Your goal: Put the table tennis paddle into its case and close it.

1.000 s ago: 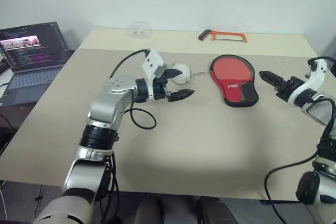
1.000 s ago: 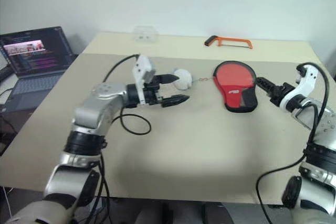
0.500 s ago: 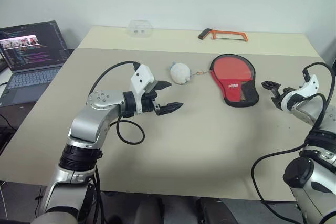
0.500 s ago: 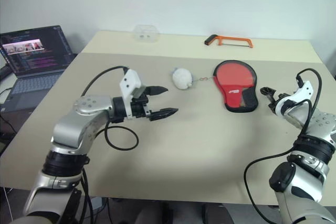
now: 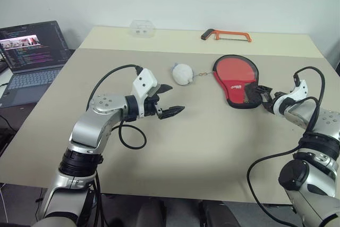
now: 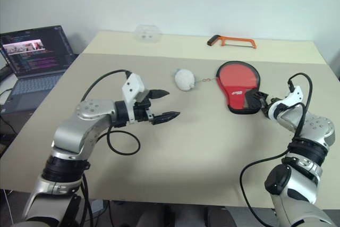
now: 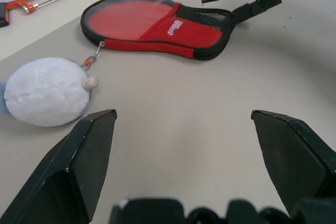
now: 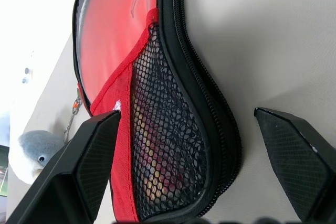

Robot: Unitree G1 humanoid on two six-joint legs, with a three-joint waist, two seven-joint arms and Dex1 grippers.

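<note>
The case (image 5: 236, 81) lies flat at the right of the table, red with a black mesh pocket and a zip round its edge that looks shut. The table tennis paddle is hidden. My right gripper (image 5: 259, 93) is open just off the case's narrow mesh end, low over the table and pointing at it. In the right wrist view the mesh end (image 8: 168, 145) sits between the two fingers (image 8: 89, 156). My left gripper (image 5: 177, 98) hangs open over bare table at centre left, apart from the case (image 7: 152, 24).
A white plush ball (image 5: 182, 74) is chained to the case's round end. An orange hacksaw (image 5: 225, 36) and a clear plastic box (image 5: 142, 28) lie along the far edge. An open laptop (image 5: 33, 51) stands beside the table's left side.
My right gripper has sunk, rolled and closed in on the case's mesh end. My left gripper has drawn back and down, away from the plush ball.
</note>
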